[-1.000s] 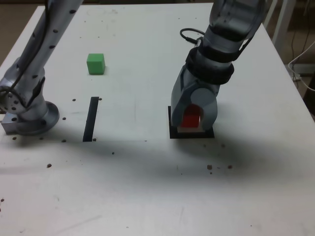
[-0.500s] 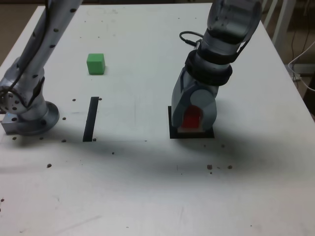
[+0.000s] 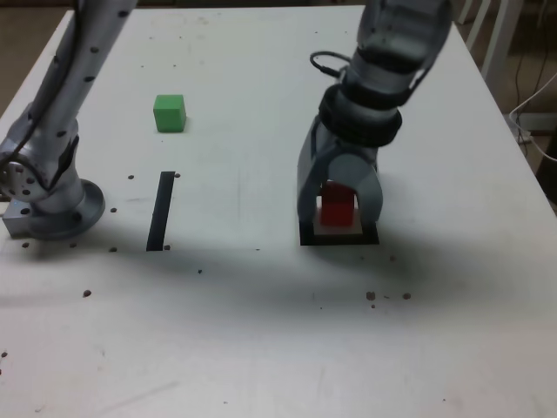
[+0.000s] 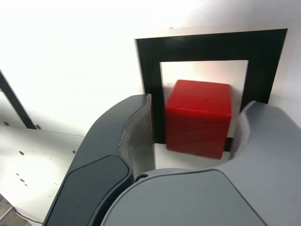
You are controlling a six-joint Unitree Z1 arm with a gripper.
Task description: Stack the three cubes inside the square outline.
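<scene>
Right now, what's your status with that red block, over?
Pincer open around the red cube, clear of it at the sides. Cube sits inside the square outline. Green cube off outside. Nothing seen blocking.

Table: white top (image 3: 244, 348), fine seam (image 3: 231, 250) running across part of it in the exterior view
Arm base: grey, round-footed (image 3: 65, 213), standing at the exterior view's left
Green cube: one (image 3: 170, 114), flat on the top, beyond the black strip
Black strip: one, straight (image 3: 161, 212), between arm base and square outline
Square outline: black, white-centred (image 4: 207, 46), partly hidden
Red cube: one (image 4: 200, 120), resting within the outline
Spots: small, dark, scattered (image 3: 371, 296), several near the strip
</scene>
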